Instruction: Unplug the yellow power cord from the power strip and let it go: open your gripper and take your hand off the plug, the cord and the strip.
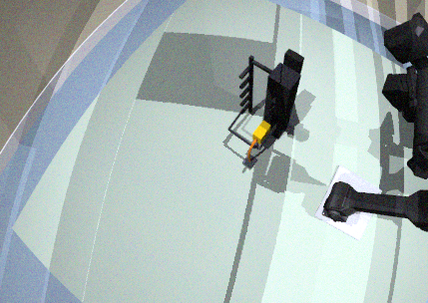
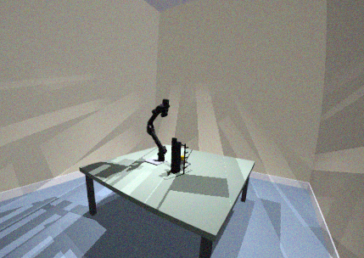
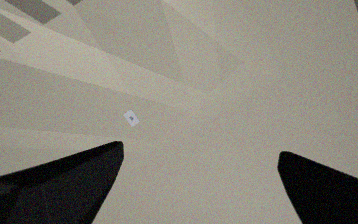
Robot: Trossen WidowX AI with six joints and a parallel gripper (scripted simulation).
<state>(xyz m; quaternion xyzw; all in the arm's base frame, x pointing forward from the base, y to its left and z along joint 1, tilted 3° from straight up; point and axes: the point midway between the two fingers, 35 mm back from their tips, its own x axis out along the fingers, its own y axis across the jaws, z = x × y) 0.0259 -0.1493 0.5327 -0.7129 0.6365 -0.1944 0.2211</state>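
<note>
Setting: a plain beige-walled room with a bluish floor; a pale green counter [image 2: 213, 199] on dark legs stands in the middle of it.

Item 1, power strip [image 1: 281, 95]: a tall black block standing upright on the counter, taken here as the landmark. A thin black wire rack [image 1: 246, 89] is set just beside it.

Item 2, yellow plug [image 1: 260, 132]: seen at the foot of the power strip, touching its lower face and judged to be seated in a socket. An orange-yellow cord [image 1: 251, 149] runs from the plug away from the strip, ending at a small dark block on the counter. The plug's axis is judged to point out of the strip's face, along the line of the cord.

Item 3, arm: its base is fixed on a white plate [image 1: 357, 226] well apart from the power strip. The arm is raised high above the counter.

Item 4, hand [image 3: 200, 180]: its two dark fingers are spread wide with nothing between them; only wall with a small white plate on it is seen past them in the wrist view. The hand is pointed away from the strip.

Judgement: the plug lies below the hand and off to the side of the base, so a turn toward the strip and a descent to its foot are called for.
</note>
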